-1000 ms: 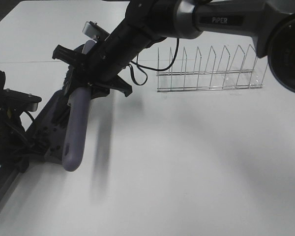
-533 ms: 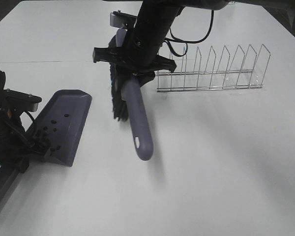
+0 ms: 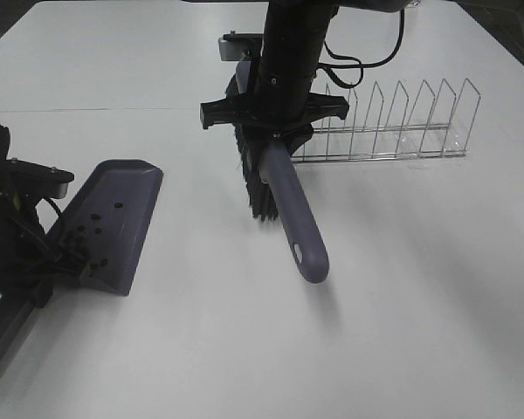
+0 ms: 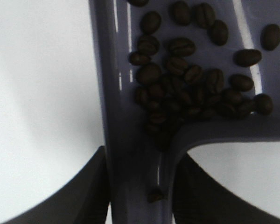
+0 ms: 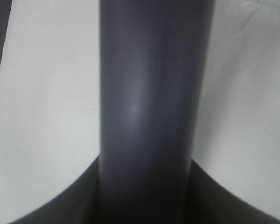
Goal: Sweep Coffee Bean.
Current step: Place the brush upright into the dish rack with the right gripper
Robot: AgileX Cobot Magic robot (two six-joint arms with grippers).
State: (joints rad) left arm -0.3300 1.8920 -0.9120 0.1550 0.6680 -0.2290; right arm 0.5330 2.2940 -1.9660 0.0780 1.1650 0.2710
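1. The right gripper [image 3: 276, 138] is clamped on the long purple-grey plastic brush [image 3: 295, 223], holding its handle close to the head. In the right wrist view its dark fingers [image 5: 46, 200] press on both sides of the handle.
2. The brush hangs over the middle of the white desk [image 3: 402, 305], with the free end of the handle pointing toward the near edge. Its black bristles [image 3: 256, 188] sit on the side facing the dustpan; whether they touch the desk cannot be told.
3. The left gripper [image 4: 140, 196] is closed on the handle of the flat purple-grey plastic dustpan [image 3: 122, 218], one finger against each side.
4. The dustpan lies at the left side of the desk, well apart from the brush.
5. The small dark brown oval coffee beans [image 4: 186, 88] lie inside the dustpan. Most are heaped against the back wall where the handle joins, and a few are scattered further out.
6. A silver wire rack with upright dividers [image 3: 384, 131] stands just behind the brush.
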